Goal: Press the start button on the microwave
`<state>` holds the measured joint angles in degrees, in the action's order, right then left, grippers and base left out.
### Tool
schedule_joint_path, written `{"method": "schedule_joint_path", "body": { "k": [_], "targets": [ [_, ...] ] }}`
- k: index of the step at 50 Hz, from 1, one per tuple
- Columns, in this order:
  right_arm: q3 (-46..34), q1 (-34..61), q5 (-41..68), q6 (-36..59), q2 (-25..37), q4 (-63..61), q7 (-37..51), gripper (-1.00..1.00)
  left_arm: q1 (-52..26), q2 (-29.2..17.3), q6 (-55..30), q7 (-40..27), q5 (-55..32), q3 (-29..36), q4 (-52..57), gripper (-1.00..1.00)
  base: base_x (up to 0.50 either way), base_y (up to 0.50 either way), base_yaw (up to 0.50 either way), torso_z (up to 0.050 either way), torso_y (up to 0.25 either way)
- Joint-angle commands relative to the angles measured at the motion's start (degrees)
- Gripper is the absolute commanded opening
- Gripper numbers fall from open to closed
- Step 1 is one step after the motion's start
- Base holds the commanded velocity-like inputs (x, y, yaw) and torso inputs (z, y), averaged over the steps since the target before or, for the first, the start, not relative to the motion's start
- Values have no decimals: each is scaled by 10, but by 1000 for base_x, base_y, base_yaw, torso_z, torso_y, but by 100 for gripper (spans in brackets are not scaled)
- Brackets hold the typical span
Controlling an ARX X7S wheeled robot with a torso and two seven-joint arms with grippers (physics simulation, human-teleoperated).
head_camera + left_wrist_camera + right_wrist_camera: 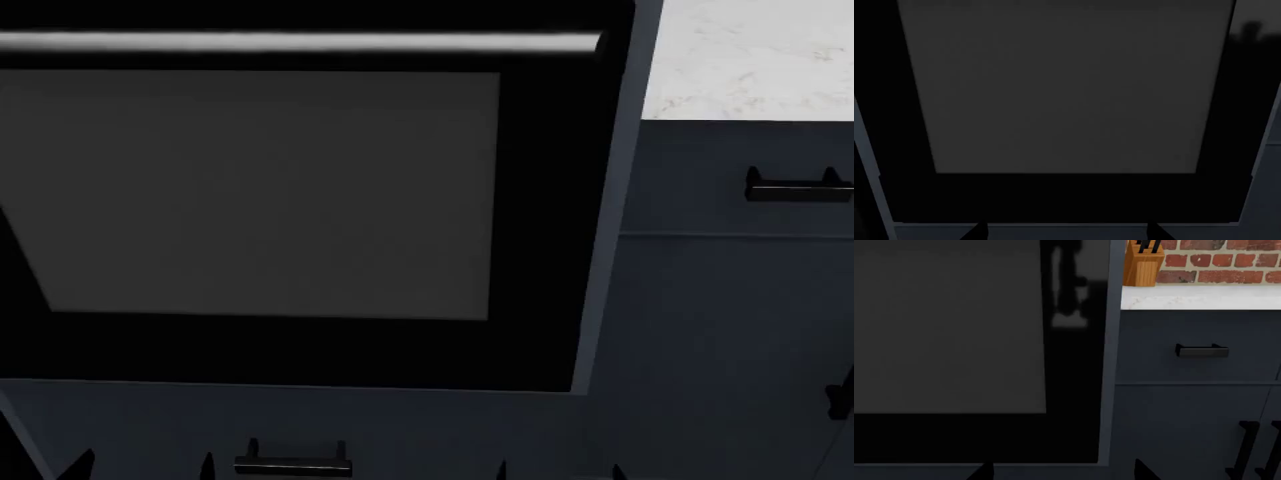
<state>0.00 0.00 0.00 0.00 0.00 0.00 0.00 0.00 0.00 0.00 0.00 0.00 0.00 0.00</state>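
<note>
Glossy black microwave [547, 200], matte grey rectangular window [267, 190], brushed silver bar handle [294, 42], jaws' state unclear

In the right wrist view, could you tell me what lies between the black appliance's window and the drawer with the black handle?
The appliance's glossy black border, then a blue-grey cabinet edge strip; nothing else, in the right wrist view.
</note>
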Motion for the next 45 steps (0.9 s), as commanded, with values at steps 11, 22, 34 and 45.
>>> {"method": "schedule_joint_path", "body": {
  "k": [11,22,34,45],
  "targets": [
    [-42,10,41,-19,34,33,48,100,-7,-22,-18,-38,-25,30,6,100,0,0,0,0,0],
    [-54,12,58,-12,42,28,49,100,-7,-34,-9,-50,-34,46,1,100,0,0,0,0,0],
    [-65,10,68,-18,50,24,53,100,-10,-43,6,-58,-41,59,-7,100,312,-202,0,0,0],
    [-76,13,73,-18,58,22,58,100,-13,-49,8,-63,-52,68,-7,100,438,-130,0,0,0]
  ]
}}
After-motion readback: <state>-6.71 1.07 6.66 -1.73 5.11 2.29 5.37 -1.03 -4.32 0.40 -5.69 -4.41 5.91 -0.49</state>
